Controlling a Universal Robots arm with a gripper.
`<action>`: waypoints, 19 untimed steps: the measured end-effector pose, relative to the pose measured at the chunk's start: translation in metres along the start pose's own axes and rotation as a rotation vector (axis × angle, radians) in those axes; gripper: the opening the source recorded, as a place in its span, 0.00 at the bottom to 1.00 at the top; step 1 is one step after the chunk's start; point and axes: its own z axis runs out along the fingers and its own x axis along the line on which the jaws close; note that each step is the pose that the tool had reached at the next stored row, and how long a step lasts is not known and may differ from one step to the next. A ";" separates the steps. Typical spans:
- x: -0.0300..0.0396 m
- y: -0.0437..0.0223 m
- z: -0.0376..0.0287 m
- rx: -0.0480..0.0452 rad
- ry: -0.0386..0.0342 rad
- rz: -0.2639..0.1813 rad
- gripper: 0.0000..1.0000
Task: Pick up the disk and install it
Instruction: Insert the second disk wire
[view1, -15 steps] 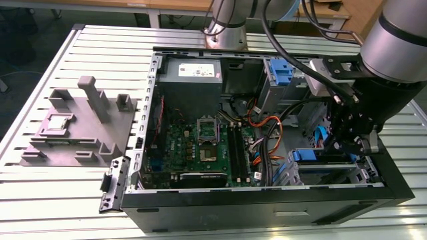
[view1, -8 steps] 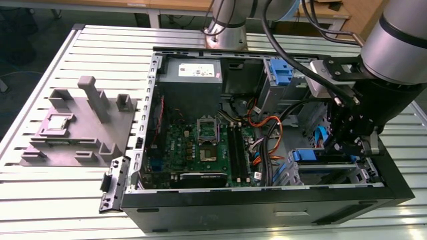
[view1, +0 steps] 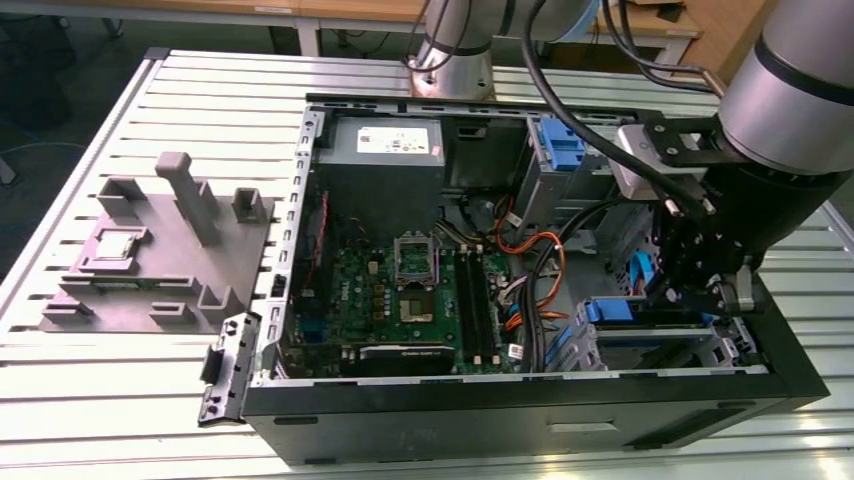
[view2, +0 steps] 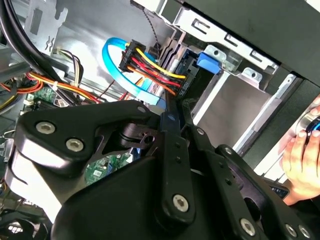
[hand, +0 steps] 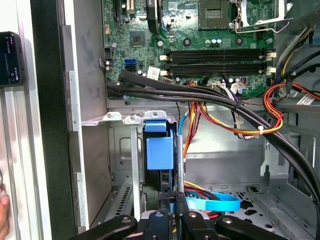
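The disk (hand: 160, 152) stands on edge in the silver drive bay (hand: 122, 150) of the open computer case, its blue carrier and end tab facing the camera in the first wrist view. My gripper (hand: 171, 212) sits right over its near edge, the two black fingers close together on the thin edge. In the exterior view the gripper (view1: 694, 290) reaches down into the case's front corner at the exterior view's right, with the carrier's blue (view1: 642, 270) beside it. In the second wrist view the black finger links (view2: 172, 117) converge toward the blue tab (view2: 209, 60).
Orange, red and black cables (hand: 225, 110) and a blue flat cable (hand: 210, 202) run close beside the bay. The motherboard (view1: 400, 290), grey power supply (view1: 380, 145) and an upright blue bracket (view1: 561, 145) share the case. A grey fixture (view1: 160, 250) stands outside it. A person's hand (view2: 300, 160) rests nearby.
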 end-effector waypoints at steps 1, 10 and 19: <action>0.0002 0.0000 0.0006 0.0000 -0.0001 0.000 0.16; 0.0007 0.0002 0.0029 -0.0001 -0.0015 0.000 0.16; 0.0009 -0.0010 -0.0098 -0.0025 -0.0021 0.000 0.24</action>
